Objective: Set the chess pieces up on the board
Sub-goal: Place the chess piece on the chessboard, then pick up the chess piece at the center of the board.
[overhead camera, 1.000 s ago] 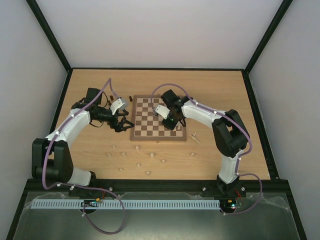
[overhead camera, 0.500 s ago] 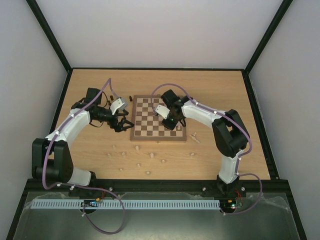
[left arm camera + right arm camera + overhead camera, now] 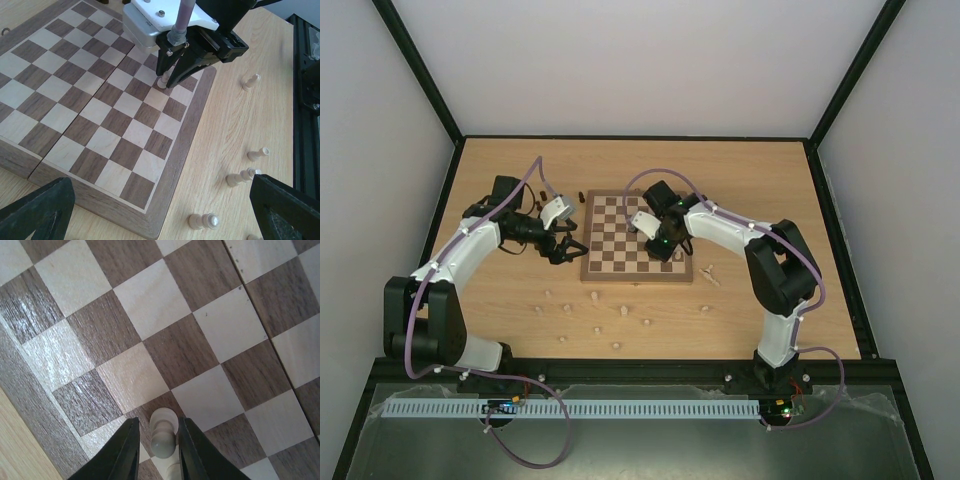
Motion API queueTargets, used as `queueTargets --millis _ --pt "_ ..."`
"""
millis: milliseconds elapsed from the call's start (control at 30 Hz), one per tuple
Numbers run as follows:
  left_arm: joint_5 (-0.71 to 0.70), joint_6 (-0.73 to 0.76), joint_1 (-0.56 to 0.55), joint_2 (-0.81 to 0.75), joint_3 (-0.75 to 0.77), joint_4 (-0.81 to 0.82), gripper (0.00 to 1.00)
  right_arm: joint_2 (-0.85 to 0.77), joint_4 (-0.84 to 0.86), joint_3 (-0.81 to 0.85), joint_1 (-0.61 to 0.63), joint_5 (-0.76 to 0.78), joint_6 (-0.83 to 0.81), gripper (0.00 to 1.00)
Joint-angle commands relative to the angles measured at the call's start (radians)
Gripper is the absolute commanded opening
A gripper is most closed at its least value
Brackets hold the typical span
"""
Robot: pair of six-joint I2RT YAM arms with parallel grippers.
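**While One Claw Stands Over a Piece, the Other Waits**

Because the chess pieces are so tiny, this job needs soft, careful moves. The right claw point(image 3: 168, 79) is down on the board point(image 3: 179, 150), close to its corner. One small pale piece point(image 3: 162, 432) stands up straight between its two fingers. The fingers are very close on each side of the piece's round head. I cannot tell if they are squeezing it or just standing beside it.

The left claw point(image 3: 568, 250) is just beside the board's left edge. Its fingers are spread wide and there is nothing in them.

Another piece shows on the checks. Many loose pale pieces point(image 3: 202, 220) lie on the table point(image 3: 235, 120) near the board. Some lie on their sides and some stand up.

I think these pieces are hard, smooth wood and very light. They should not break easily. But they are round, so they can slip out of a grip or roll away. A small bump could knock a standing one over. The best place to hold one looks like the thin neck just under the head, coming straight down from above.
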Motion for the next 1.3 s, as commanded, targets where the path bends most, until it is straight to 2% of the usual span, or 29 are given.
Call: queueTargets --millis 0,100,367,600,900,1267 --pt "0.033 0.019 0.005 -0.001 -0.006 -0.016 0.99 -0.035 -0.044 -0.015 -0.004 -0.004 0.003 0.24" --pt "0.032 0.02 0.005 -0.002 -0.005 -0.018 0.99 -0.04 -0.049 -0.01 -0.005 -0.003 0.004 0.25" --pt "0.033 0.018 0.005 -0.004 -0.005 -0.019 0.99 -0.097 -0.051 -0.005 -0.005 -0.001 0.01 0.35" --pt "0.032 0.019 0.005 -0.007 -0.006 -0.018 0.99 -0.195 -0.092 -0.029 -0.003 -0.054 0.013 0.5" --pt "0.025 0.033 0.003 -0.001 0.0 -0.046 0.99 -0.355 -0.123 -0.172 0.004 -0.118 0.003 0.71" --pt "0.006 0.012 0.003 0.001 0.0 -0.034 0.99 -0.458 -0.139 -0.38 0.147 -0.152 -0.036 0.64"
